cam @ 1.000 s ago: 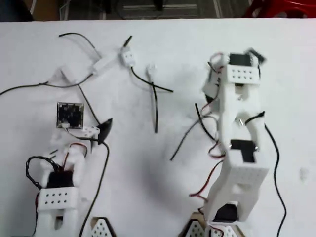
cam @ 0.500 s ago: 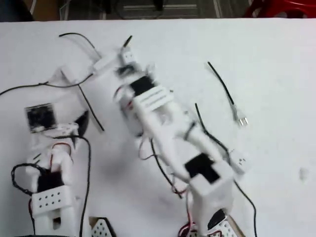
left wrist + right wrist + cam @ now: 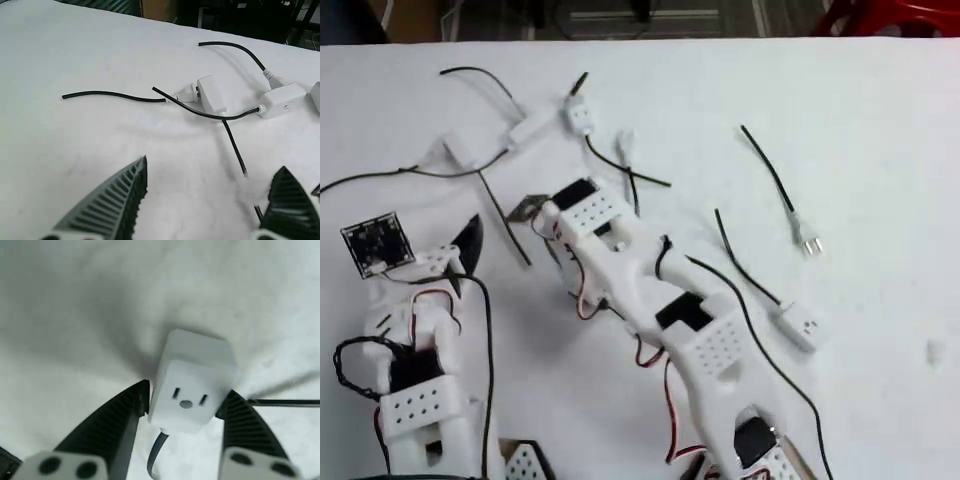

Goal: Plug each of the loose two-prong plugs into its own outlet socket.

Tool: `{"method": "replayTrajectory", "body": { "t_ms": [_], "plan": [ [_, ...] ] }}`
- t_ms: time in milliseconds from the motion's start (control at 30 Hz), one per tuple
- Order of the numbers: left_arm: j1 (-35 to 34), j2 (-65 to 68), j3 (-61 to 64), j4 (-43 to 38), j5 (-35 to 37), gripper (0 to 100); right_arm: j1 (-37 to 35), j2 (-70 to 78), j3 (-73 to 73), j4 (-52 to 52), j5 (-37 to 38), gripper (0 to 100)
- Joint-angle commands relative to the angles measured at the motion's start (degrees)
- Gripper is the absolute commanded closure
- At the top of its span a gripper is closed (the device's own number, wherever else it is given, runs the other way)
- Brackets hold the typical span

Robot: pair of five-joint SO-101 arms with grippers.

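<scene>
While my right tool (image 3: 186,392) looks closed on the outlet socket (image 3: 192,375), pinched between both jaws, and my left tool (image 3: 214,165) hangs wide open and empty, I judge the socket is being positioned, and next it needs lining up with the loose plug (image 3: 809,244) lying well apart on the bench (image 3: 880,100).

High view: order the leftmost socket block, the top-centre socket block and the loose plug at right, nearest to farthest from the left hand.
1. Leftmost socket block, just beyond the left hand.
2. Top-centre socket block, farther back, toward the middle.
3. Loose plug, across the table at right.
</scene>
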Motion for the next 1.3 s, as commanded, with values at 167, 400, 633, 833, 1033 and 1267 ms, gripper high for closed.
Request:
{"method": "replayTrajectory", "body": {
  "t_ms": [167,400,633,833,1033,1267],
  "plan": [
    [0.84,-0.92,-0.44,-1.41,0.18,62,12.97,-0.04,-13.54,0.22,5.19,56.9],
    [0.84,-0.92,-0.44,-1.41,0.18,62,20.44,-0.04,-27.43,7.34,15.38,56.9],
    [2.07,-0.92,-0.35,-1.41,0.09,62,31.08,0.4,-33.76,7.69,15.91,56.9],
    [3.03,-0.92,-0.35,-1.41,0.0,62,31.43,0.48,-32.88,8.04,12.84,56.9],
    [2.95,-0.92,-0.26,-1.41,0.0,62,21.85,0.48,-21.27,4.53,7.47,56.9],
    [2.77,-0.92,-0.26,-1.41,0.0,62,12.26,0.48,-9.85,-4.62,1.14,56.9]
  ]
}}
